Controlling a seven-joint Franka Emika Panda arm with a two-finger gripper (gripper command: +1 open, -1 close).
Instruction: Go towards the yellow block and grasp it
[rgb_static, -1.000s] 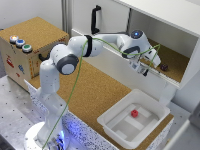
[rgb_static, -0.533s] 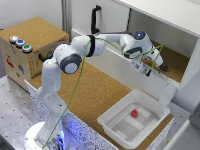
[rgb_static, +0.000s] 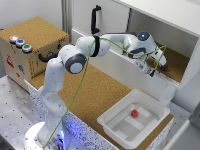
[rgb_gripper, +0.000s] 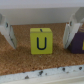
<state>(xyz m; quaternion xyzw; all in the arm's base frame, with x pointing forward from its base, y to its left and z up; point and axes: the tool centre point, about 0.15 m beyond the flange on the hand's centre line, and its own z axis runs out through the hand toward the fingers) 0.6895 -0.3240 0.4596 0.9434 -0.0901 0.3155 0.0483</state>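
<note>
The white tray (rgb_static: 131, 121) rests on the cork worktop (rgb_static: 95, 92), near its edge at the exterior view's right. The tray holds one small red cube (rgb_static: 134, 113), lying near the middle of the tray floor, apart from all four walls.

Behind the tray stands an open white cabinet (rgb_static: 150, 12) with a cork floor. The arm (rgb_static: 75, 60) reaches from its base, well apart from the tray, up and over the cabinet's low front wall. The claw (rgb_static: 156, 58) sits inside the cabinet, just past that wall.

In the wrist view, the claw (rgb_gripper: 39, 34) is spread wide. The yellow block (rgb_gripper: 41, 40) sits on the cork floor between the two fingers (rgb_gripper: 8, 31), touching neither; open cork shows on both sides of it. A dark letter marks its facing side. A dark purple cube (rgb_gripper: 78, 44) lies just beside one finger, on its outer side, partly cut off by the frame edge. A white wall closes the space behind the block.
</note>
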